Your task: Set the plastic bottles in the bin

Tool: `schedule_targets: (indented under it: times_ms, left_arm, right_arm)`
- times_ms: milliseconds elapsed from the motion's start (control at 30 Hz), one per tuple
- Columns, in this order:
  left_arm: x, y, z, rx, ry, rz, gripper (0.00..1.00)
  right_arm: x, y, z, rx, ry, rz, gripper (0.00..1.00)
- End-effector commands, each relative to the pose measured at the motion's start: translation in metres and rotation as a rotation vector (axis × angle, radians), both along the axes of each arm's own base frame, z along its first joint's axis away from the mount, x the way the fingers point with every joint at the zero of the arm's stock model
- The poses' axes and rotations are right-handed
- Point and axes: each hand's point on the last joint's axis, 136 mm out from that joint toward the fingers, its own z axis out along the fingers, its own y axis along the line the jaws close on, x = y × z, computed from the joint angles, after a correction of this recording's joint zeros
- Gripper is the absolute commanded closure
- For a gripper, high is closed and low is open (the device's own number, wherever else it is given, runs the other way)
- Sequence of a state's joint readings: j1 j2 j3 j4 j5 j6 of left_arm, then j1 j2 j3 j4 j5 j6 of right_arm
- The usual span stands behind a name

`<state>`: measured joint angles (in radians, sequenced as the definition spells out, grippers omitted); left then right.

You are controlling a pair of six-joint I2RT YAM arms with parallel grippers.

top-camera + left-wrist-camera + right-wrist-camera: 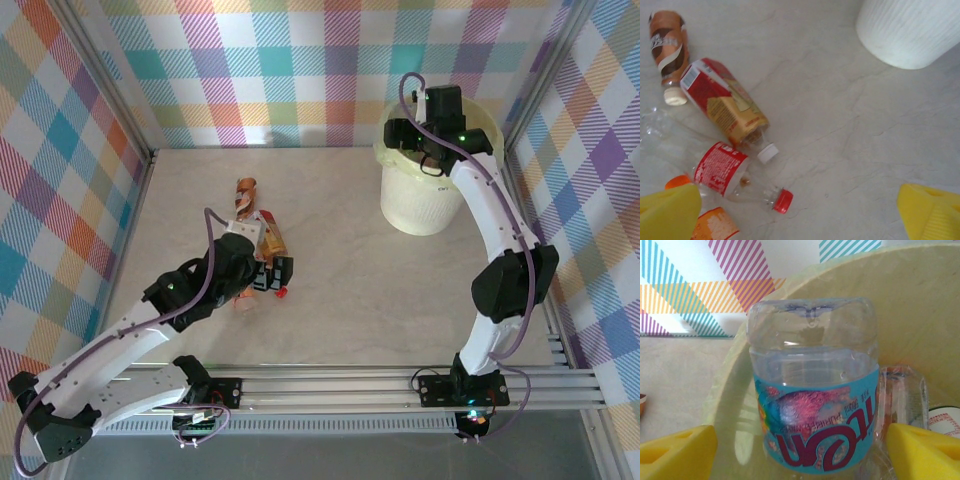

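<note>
Several plastic bottles lie in a cluster on the table: a brown-labelled one (667,50), a red-and-yellow one (722,102), a clear one with red label and red cap (735,177) and an orange-labelled one (715,227). My left gripper (800,220) hovers open well above them (272,275), with nothing between its yellow fingers (667,215). My right gripper (422,138) is over the bin (420,205). It stands open (802,455) around an upside-down clear bottle with a blue label (815,430). Both pads stand clear of that bottle, which is inside the bin (920,300).
More bottles lie in the bin, among them a clear crushed one (902,400). The bin's pale base (910,30) stands to the far right of the cluster. Checked walls close the table on three sides, with a metal rail at the near edge (400,385).
</note>
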<state>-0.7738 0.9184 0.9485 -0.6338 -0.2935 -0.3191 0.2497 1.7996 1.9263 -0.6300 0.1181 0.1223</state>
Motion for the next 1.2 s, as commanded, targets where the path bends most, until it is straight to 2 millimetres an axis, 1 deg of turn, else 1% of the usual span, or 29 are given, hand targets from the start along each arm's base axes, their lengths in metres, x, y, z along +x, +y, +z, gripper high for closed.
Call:
schedule_targets:
  times_ms: [0, 133, 233, 333, 433, 500, 600, 700, 767, 900, 1000, 1167]
  left_arm:
    - [0.008, 0.012, 0.002, -0.035, 0.058, 0.075, 0.00]
    - [0.021, 0.021, -0.011, -0.075, 0.143, 0.139, 0.02]
    - [0.033, 0.024, -0.022, -0.095, 0.219, 0.181, 0.03]
    - [0.050, 0.026, -0.032, -0.123, 0.278, 0.216, 0.05]
    - [0.069, 0.029, -0.040, -0.124, 0.312, 0.247, 0.05]
    - [0.083, 0.030, -0.050, -0.108, 0.343, 0.264, 0.06]
    - [0.102, 0.034, -0.065, -0.089, 0.382, 0.286, 0.06]
    - [0.119, 0.034, -0.080, -0.072, 0.410, 0.297, 0.05]
    - [0.129, 0.032, -0.087, -0.063, 0.420, 0.304, 0.05]
    - [0.149, 0.030, -0.104, -0.031, 0.439, 0.328, 0.05]
    - [0.161, 0.028, -0.123, -0.019, 0.469, 0.348, 0.07]
    - [0.170, 0.030, -0.146, 0.005, 0.510, 0.388, 0.07]
  right_arm:
    - [-0.022, 0.000, 0.043, 0.029, -0.080, 0.029, 0.11]
    - [-0.046, 0.002, 0.055, 0.040, -0.110, 0.075, 0.10]
    - [-0.071, 0.006, 0.063, 0.062, -0.129, 0.120, 0.09]
    - [-0.100, 0.014, 0.067, 0.094, -0.137, 0.189, 0.07]
    - [-0.129, 0.023, 0.063, 0.148, -0.116, 0.261, 0.07]
    - [-0.149, 0.027, 0.061, 0.195, -0.105, 0.301, 0.06]
    - [-0.176, 0.034, 0.050, 0.270, -0.067, 0.350, 0.05]
    - [-0.197, 0.040, 0.037, 0.338, -0.031, 0.392, 0.05]
    - [-0.207, 0.043, 0.028, 0.369, -0.012, 0.409, 0.05]
    - [-0.221, 0.042, 0.009, 0.390, 0.020, 0.416, 0.05]
    - [-0.228, 0.041, 0.001, 0.392, 0.038, 0.419, 0.05]
    - [-0.235, 0.042, -0.007, 0.405, 0.063, 0.427, 0.05]
